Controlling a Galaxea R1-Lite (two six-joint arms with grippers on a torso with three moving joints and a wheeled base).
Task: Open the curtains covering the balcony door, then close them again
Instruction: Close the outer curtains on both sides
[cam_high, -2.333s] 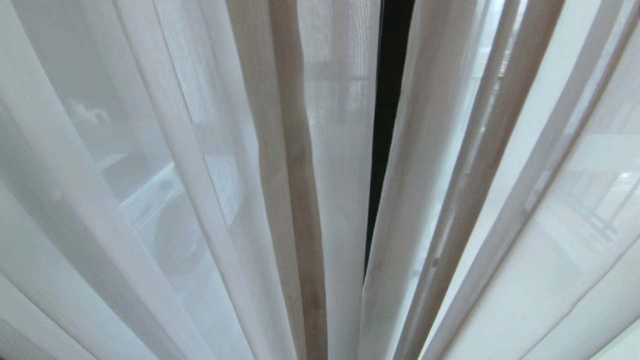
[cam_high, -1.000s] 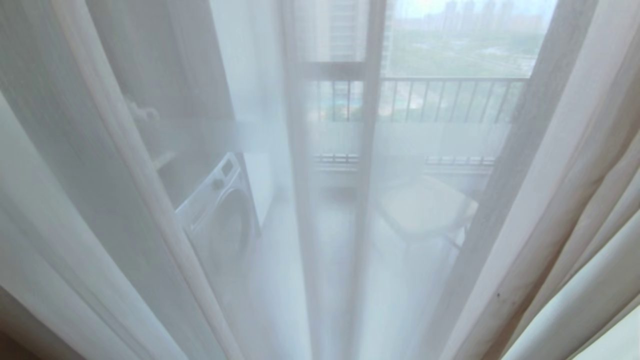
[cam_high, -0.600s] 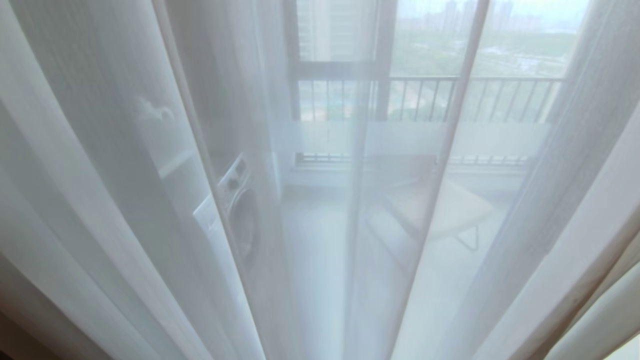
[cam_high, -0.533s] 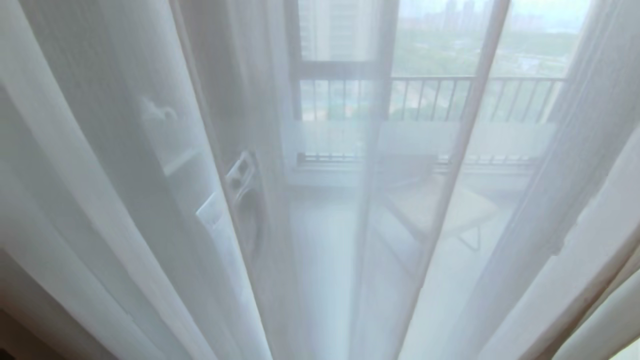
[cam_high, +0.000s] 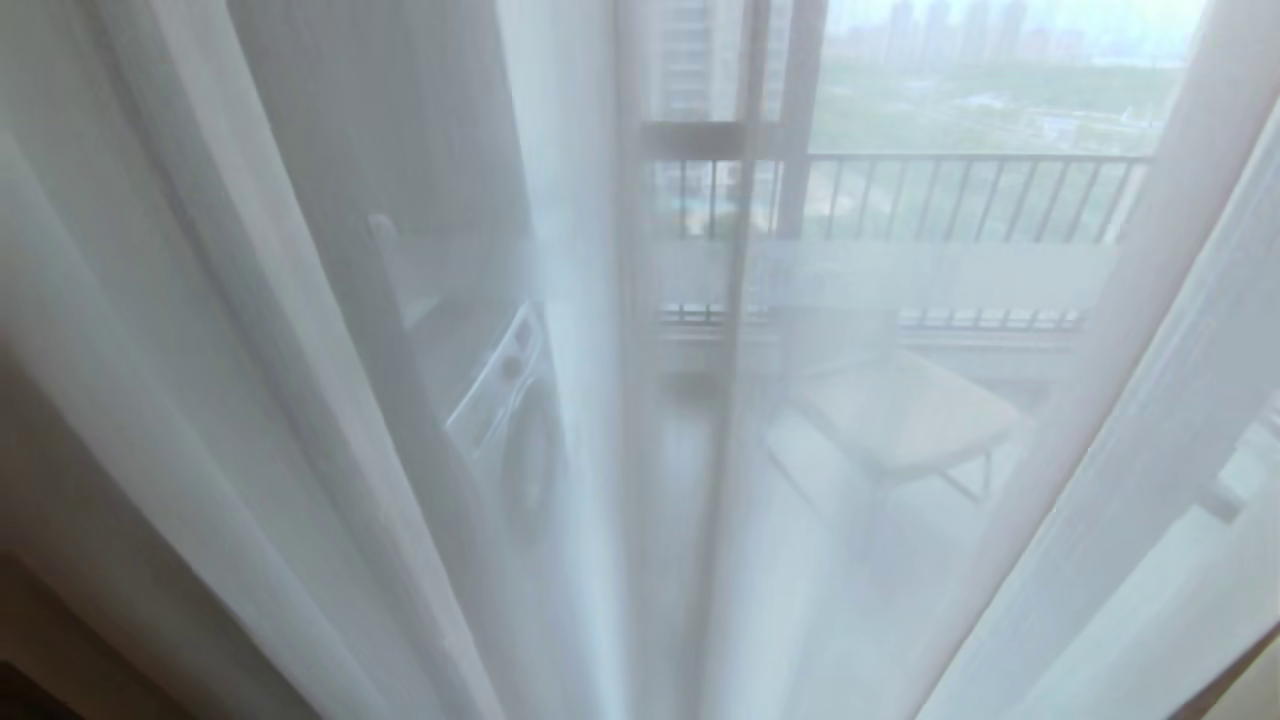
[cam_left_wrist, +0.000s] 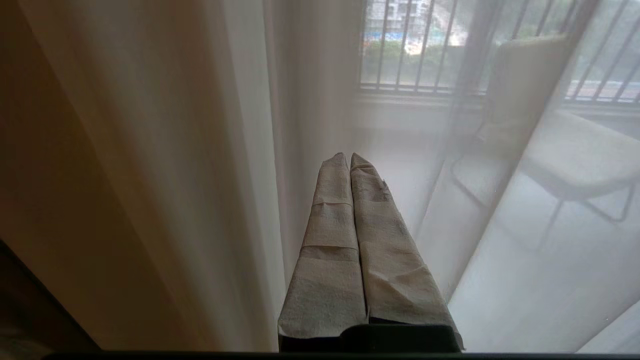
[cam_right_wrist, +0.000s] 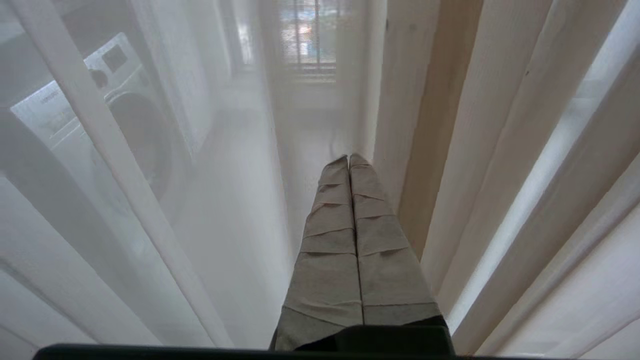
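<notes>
Sheer curtains (cam_high: 330, 400) are filling the frame — left end effector (cam_left_wrist: 348, 157) and right end effector (cam_right_wrist: 348, 159) are pointing at them, pressed closed, gripping nothing.

- My head camera sits very close behind the sheer curtains (cam_high: 250, 330) and faces forward and slightly down, through them onto the balcony: washing machine (cam_high: 510, 400) on the left, chair (cam_high: 900, 420) on the right, barred railing (cam_high: 960, 195) beyond.
- My left wrist camera looks along the left gripper (cam_left_wrist: 350, 157), low down and right against the fabric, toward the same chair (cam_left_wrist: 575, 150) and railing (cam_left_wrist: 400, 50).
- My right wrist camera looks along the right gripper (cam_right_wrist: 349, 159), equally close to the folds, toward the washing machine (cam_right_wrist: 115, 100).
- So head and left wrist share the chair and railing; head and right wrist share the washing machine.
</notes>
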